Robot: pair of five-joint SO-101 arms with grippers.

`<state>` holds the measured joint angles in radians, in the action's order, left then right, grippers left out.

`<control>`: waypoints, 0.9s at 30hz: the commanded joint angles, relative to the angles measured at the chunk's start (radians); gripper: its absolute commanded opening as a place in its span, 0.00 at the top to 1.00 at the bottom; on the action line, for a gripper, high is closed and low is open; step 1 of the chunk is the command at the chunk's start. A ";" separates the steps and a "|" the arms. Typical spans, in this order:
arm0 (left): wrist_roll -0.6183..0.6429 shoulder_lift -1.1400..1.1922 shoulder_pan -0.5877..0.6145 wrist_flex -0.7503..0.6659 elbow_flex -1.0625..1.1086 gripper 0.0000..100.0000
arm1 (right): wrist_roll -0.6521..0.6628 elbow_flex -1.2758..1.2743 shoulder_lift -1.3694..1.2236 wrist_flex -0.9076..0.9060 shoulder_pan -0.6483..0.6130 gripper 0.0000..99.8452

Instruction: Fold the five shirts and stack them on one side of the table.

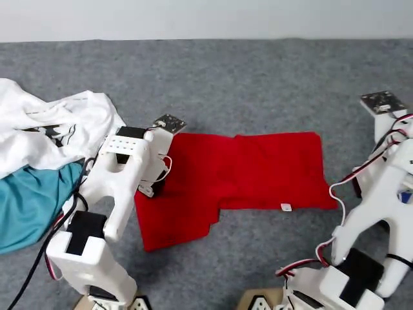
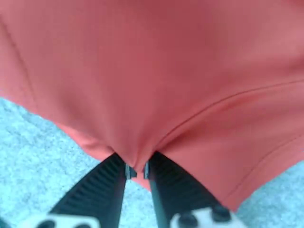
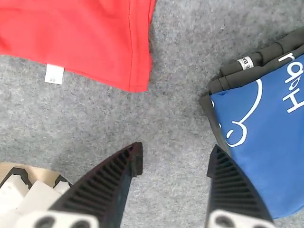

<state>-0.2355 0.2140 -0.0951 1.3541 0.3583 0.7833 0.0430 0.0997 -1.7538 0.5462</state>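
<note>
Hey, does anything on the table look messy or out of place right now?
Yes. The white shirt and teal shirt lie crumpled in a heap at the table's edge, unfolded. The red shirt lies uneven, one flap jutting out near the left tool, which pinches its edge.

Pretty clearly a small robotics lab or maker bench.

The table is covered in grey felt-like carpet, with a plain pale wall along the top of the frame. A white plastic arm sits at lower left and a second arm at lower right, both with loose wires hanging out in the open. There's a bare wooden base plate at the bottom edge. The red shirt lies in the middle, right on the carpet. The white shirt and teal shirt are heaped at the left.
</note>
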 commanded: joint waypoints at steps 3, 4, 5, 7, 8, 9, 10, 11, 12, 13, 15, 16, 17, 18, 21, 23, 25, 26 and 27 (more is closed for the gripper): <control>-0.028 -0.046 0.002 0.101 -0.039 1.00 | -0.003 0.009 0.048 -0.027 0.008 0.78; -0.041 -0.063 0.002 0.118 -0.039 1.00 | -0.003 0.009 0.048 -0.027 0.008 0.78; -0.052 -0.081 0.003 0.133 -0.039 1.00 | -0.003 0.009 0.048 -0.027 0.008 0.78; -0.069 -0.115 0.003 0.160 -0.039 1.00 | -0.003 0.009 0.048 -0.027 0.008 0.78; -0.071 -0.127 0.003 0.167 -0.039 1.00 | -0.003 0.009 0.048 -0.027 0.008 0.78; -0.071 -0.133 0.003 0.172 -0.039 1.00 | -0.003 0.009 0.048 -0.027 0.008 0.78; -0.072 -0.141 0.011 0.172 -0.036 1.00 | -0.003 0.009 0.048 -0.027 0.008 0.78; -0.072 -0.140 0.021 0.170 -0.036 1.00 | -0.003 0.009 0.048 -0.027 0.008 0.78; -0.072 -0.135 0.032 0.167 -0.038 1.00 | -0.003 0.009 0.048 -0.027 0.008 0.78; -0.072 -0.129 0.046 0.164 -0.039 1.00 | -0.003 0.009 0.048 -0.027 0.008 0.78; -0.086 -0.110 0.072 0.149 -0.039 1.00 | -0.003 0.009 0.048 -0.027 0.007 0.78; -0.091 -0.097 0.083 0.141 -0.039 1.00 | -0.003 0.009 0.048 -0.027 0.005 0.78; -0.094 -0.084 0.092 0.135 -0.039 1.00 | -0.003 0.009 0.048 -0.027 0.005 0.78; -0.097 -0.068 0.097 0.129 -0.039 1.00 | -0.003 0.009 0.048 -0.027 0.004 0.78; -0.097 -0.023 0.094 0.114 -0.039 1.00 | -0.003 0.009 0.048 -0.025 0.002 0.78; -0.095 -0.003 0.092 0.107 -0.041 1.00 | -0.003 0.009 0.048 -0.025 0.002 0.78; -0.095 0.008 0.086 0.098 -0.044 1.00 | -0.003 0.009 0.048 -0.025 0.002 0.78; -0.095 0.009 0.083 0.098 -0.045 1.00 | -0.003 0.009 0.048 -0.025 0.002 0.78; -0.095 0.008 0.081 0.098 -0.045 0.99 | -0.003 0.009 0.048 -0.025 0.002 0.78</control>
<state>-0.3261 0.2294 -0.0046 1.4645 0.3567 0.7833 0.0430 0.0997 -1.7538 0.5462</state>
